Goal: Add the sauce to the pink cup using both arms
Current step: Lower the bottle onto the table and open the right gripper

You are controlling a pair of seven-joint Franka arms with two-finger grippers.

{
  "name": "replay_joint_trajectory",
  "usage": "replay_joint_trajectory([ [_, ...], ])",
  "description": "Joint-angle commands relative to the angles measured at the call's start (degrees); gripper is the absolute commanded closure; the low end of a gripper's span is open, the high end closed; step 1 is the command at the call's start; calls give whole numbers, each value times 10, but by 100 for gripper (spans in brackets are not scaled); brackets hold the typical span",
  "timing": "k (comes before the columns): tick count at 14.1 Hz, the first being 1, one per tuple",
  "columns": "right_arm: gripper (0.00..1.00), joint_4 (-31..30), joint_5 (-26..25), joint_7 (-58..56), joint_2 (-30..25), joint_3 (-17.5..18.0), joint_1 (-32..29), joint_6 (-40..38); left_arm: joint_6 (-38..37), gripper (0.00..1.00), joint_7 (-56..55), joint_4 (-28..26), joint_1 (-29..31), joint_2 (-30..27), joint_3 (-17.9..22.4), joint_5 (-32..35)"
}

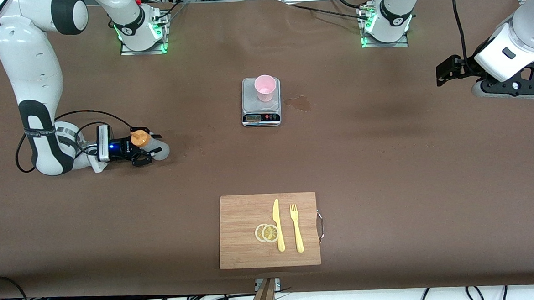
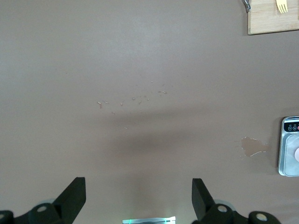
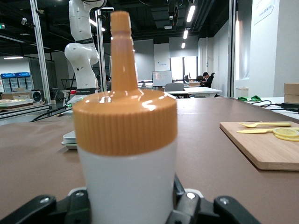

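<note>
The sauce bottle (image 1: 150, 147) stands upright on the table toward the right arm's end, whitish with an orange nozzle cap (image 1: 139, 138). My right gripper (image 1: 144, 146) is low at the table with a finger on each side of the bottle's body and is opening around it. In the right wrist view the bottle (image 3: 126, 177) fills the middle. The pink cup (image 1: 265, 87) stands on a small scale (image 1: 261, 118) at mid-table. My left gripper (image 1: 443, 72) is open and empty, up in the air over the left arm's end of the table (image 2: 138, 179).
A wooden cutting board (image 1: 240, 215) lies near the front camera with lemon slices (image 1: 267, 232), a yellow knife (image 1: 278, 225) and a yellow fork (image 1: 296, 227). A wet spill (image 1: 299, 103) marks the cloth beside the scale, toward the left arm's end.
</note>
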Motion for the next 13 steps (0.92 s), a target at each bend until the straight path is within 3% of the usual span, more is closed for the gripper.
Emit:
replay_joint_trajectory([
  [1, 0, 10, 6, 21, -5, 0, -5, -5, -15, 0, 3, 24, 3, 9, -2, -8],
  [4, 0, 16, 4, 29, -10, -11, -7, -6, -15, 0, 3, 24, 3, 9, -2, -8],
  [6, 0, 28, -15, 32, -18, -37, -10, -11, -15, 0, 3, 24, 3, 9, -2, -8],
  [10, 0, 46, -112, 41, -61, -95, -16, -14, -15, 0, 3, 24, 3, 10, -2, -8],
  [13, 0, 47, -209, 121, -149, -118, -17, 28, -15, 0, 3, 24, 3, 10, -2, -8],
])
